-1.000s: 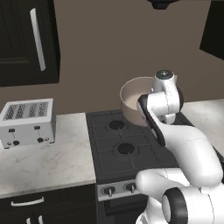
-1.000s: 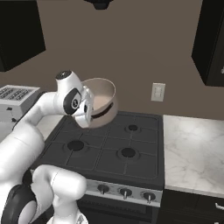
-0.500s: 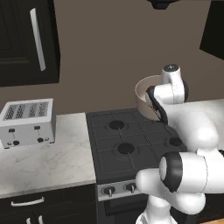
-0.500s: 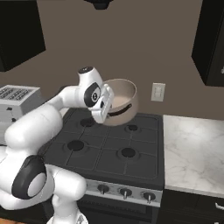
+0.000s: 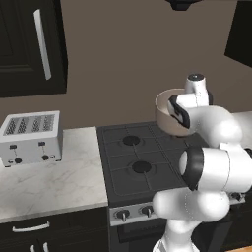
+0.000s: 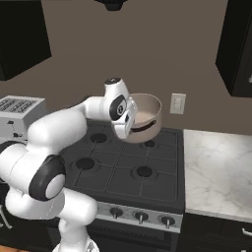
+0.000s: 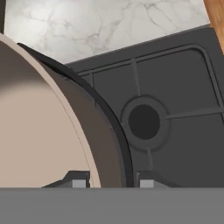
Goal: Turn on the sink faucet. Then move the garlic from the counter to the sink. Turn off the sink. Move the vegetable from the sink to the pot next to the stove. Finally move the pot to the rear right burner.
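The tool point(image 7: 108, 180) pinches the pot point(image 6: 144, 118) rim, pot up in the air, so keep it flat & go down slow (no bumps) onto the rear right burner point(image 7: 144, 121).

Soft, even light is seen everywhere; no glare. Cupboards point(image 5: 29, 44) are left v. dark. The pot point(image 7: 39, 131) is shaded inside. Hand view is a bit blurry.

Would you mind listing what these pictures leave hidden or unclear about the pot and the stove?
- Pot contents: in the right base view, its near wall hides the bottom, so the garlic cannot be confirmed.
- Pot's lower side, left base view: hidden by the arm.
- Gripper fingertips, hand view: cut off at the bottom.
- Stove knob markings: too small.
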